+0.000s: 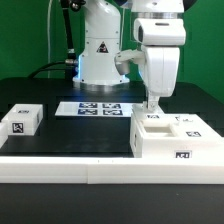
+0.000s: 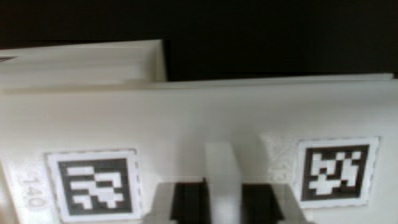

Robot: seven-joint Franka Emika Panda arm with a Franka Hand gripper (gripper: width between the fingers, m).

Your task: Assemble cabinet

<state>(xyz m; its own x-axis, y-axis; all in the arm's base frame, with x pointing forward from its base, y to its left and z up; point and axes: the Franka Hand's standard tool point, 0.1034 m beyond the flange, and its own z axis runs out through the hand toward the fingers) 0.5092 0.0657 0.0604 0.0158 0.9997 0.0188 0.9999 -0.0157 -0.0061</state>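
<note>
- The large white boxy plastic cabinet body [image 1: 176, 143] sits at the exterior view's right, on the near part of the black worktop [image 1: 60, 135]. It is pressed against the long white rail [image 1: 80, 165] along the near edge, and tags show on its top and near face.
- The fingers [image 1: 152, 104] hang straight down over the body's far corner on the exterior view's left, with their tips at its top edge or just touching it. They are clenched. In the wrist view a narrow white rib [image 2: 222, 185] seems to stand between them with a tag on either side, but the picture is blurred.
- The step looks like moving the white tagged panel, held by its rib, over the body.
- To do it well, keep the wrist vertical and keep the rib firm between the fingers. Let go only when the panel is level, or it may tip.
- For edges, the rail blocks any move nearward, and the body's left wall drops to bare worktop.
- Open worktop lies to the left, between the body and the small white tagged block [image 1: 22, 120].
- The thin flat white marker board [image 1: 100, 108] lies farther back, so keep off it.
</note>
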